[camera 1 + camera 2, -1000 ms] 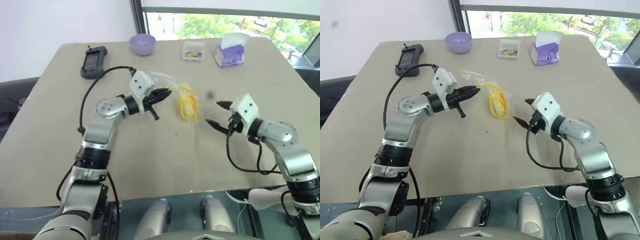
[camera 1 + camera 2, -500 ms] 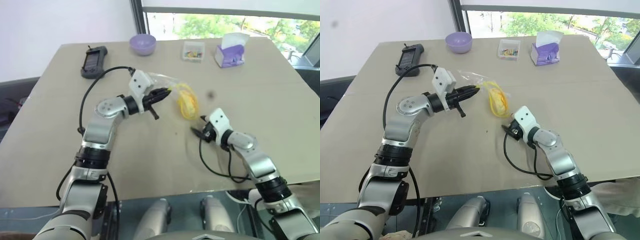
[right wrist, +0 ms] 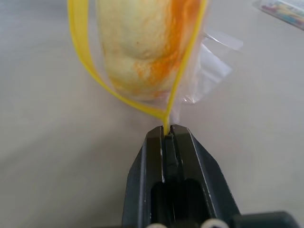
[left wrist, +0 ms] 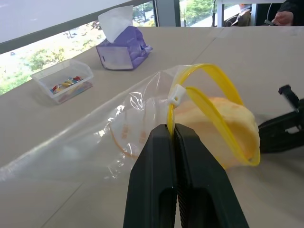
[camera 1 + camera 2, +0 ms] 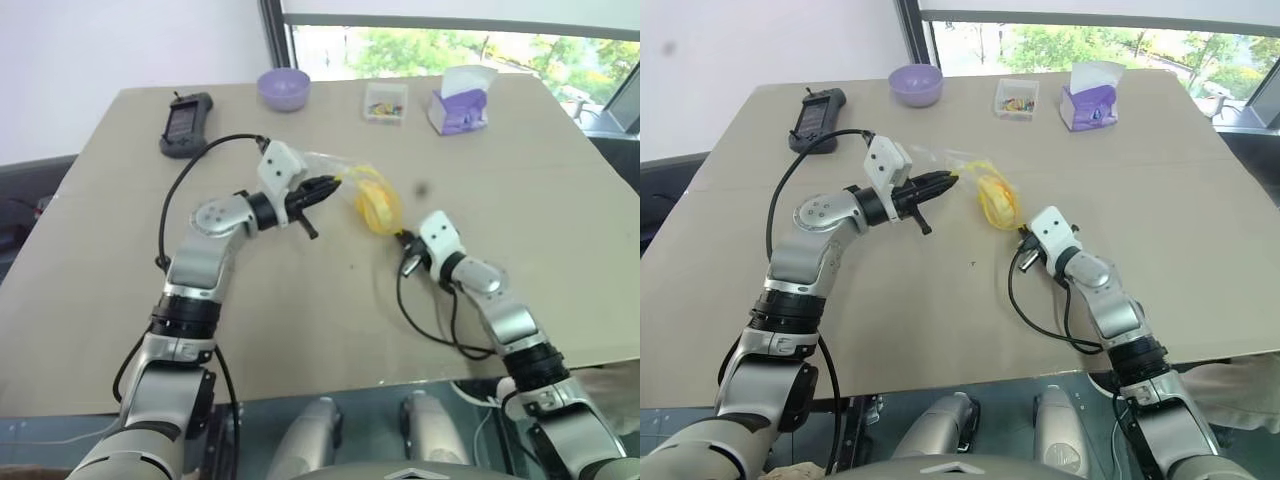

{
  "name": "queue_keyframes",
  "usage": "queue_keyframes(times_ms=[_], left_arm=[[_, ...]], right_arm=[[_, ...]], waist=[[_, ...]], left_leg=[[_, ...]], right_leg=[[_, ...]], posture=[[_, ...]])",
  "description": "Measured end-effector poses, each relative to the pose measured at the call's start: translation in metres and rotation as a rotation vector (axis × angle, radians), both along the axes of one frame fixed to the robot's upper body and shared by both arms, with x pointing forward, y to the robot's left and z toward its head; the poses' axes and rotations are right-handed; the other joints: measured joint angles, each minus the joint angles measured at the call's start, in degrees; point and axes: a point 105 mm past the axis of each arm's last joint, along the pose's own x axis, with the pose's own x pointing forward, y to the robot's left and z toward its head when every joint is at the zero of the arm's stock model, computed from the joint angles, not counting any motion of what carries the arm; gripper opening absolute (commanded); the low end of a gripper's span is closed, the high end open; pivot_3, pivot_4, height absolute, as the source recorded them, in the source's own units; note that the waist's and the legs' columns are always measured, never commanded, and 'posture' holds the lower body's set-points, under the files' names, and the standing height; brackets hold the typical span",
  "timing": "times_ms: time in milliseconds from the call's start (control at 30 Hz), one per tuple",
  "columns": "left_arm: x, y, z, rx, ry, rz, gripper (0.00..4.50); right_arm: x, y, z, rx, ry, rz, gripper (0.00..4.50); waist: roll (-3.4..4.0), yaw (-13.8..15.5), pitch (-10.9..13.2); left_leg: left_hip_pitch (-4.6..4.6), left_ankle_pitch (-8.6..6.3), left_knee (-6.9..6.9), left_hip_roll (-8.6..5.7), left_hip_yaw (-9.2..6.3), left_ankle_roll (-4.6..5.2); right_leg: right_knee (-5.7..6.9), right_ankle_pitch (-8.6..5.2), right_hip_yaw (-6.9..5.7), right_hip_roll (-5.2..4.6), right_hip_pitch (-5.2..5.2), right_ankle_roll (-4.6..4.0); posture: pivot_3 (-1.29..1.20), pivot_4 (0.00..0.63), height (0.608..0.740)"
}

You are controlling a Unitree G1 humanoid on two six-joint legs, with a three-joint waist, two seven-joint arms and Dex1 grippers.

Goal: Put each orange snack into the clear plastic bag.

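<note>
A: So, where is the orange snack (image 4: 228,128)?

B: It sits inside the clear plastic bag (image 4: 109,137), near the middle of the desk (image 5: 300,320). The bag's yellow zip strip (image 4: 216,80) gapes in a loop around the golden bun.

A: And the grippers?

B: The left gripper (image 4: 172,130) has its jaws closed on one end of the yellow strip, beside the small white slider (image 4: 177,94). The right gripper (image 3: 167,134) has its jaws closed on the opposite end of the strip, on the side of the bag towards the desk's near edge. The bag is stretched between the two.

A: What else is on the desk?

B: Along the far edge, a purple bowl (image 5: 284,88), a small clear box of colourful bits (image 5: 386,102) and a purple tissue box (image 5: 460,103). Towards the far left corner lies a black handheld device (image 5: 185,123).
</note>
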Motion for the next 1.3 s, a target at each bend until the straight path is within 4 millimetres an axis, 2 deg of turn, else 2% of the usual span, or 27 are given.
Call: queue_keyframes(times_ms=[67,100,167,233,367,733,1300], left_arm=[[0.0,0.0,0.0,-0.001,0.001,0.0,0.0],[0.0,-0.001,0.0,-0.002,0.001,-0.001,0.0],[0.0,-0.001,0.0,-0.005,0.001,-0.002,0.0],[0.0,-0.001,0.0,-0.007,0.0,0.004,0.0],[0.001,-0.001,0.0,-0.008,-0.001,0.008,0.0],[0.001,-0.001,0.0,-0.008,-0.002,0.012,0.0],[0.001,0.0,-0.003,0.009,-0.002,0.017,0.0]], right_arm=[[-0.001,-0.004,0.017,0.003,-0.014,0.028,0.04],[-0.002,-0.003,0.021,0.006,-0.016,0.043,0.28],[-0.006,0.0,0.026,0.012,-0.014,0.077,0.82],[-0.011,0.007,0.026,0.012,-0.006,0.105,1.71],[-0.016,0.016,0.024,0.013,0.009,0.133,1.71],[-0.015,0.016,0.026,0.013,-0.009,0.115,1.71],[-0.004,0.004,0.024,0.005,-0.024,0.037,1.71]], waist=[[0.0,0.0,0.0],[0.0,-0.1,0.0],[0.0,-0.1,0.0],[0.0,-0.1,0.0],[0.0,0.0,0.0],[0.0,0.0,0.0],[0.0,0.0,0.0]], left_leg=[[0.0,0.0,0.0,0.01,0.0,0.0],[0.01,0.0,-0.01,0.02,0.01,0.0],[0.01,0.0,-0.02,0.04,0.0,0.0],[0.01,0.0,-0.02,0.04,0.0,0.0],[0.0,0.0,-0.01,0.02,0.01,0.0],[0.0,0.0,-0.01,0.02,0.01,0.0],[0.0,0.0,-0.01,0.02,0.01,0.0]], right_leg=[[0.0,0.0,0.0,0.0,0.0,0.0],[0.0,0.0,-0.01,0.02,0.0,0.0],[0.01,0.0,-0.01,0.03,-0.01,0.0],[0.01,0.0,0.0,0.03,-0.01,0.0],[0.0,0.0,0.0,0.01,0.0,0.0],[0.0,0.0,0.0,0.02,0.0,0.0],[0.0,0.0,0.0,0.02,-0.01,0.0]], posture=[[0.0,0.15,0.74],[0.0,0.15,0.74],[0.0,0.15,0.74],[0.0,0.15,0.74],[0.0,0.15,0.74],[0.0,0.15,0.74],[0.0,0.15,0.74]])
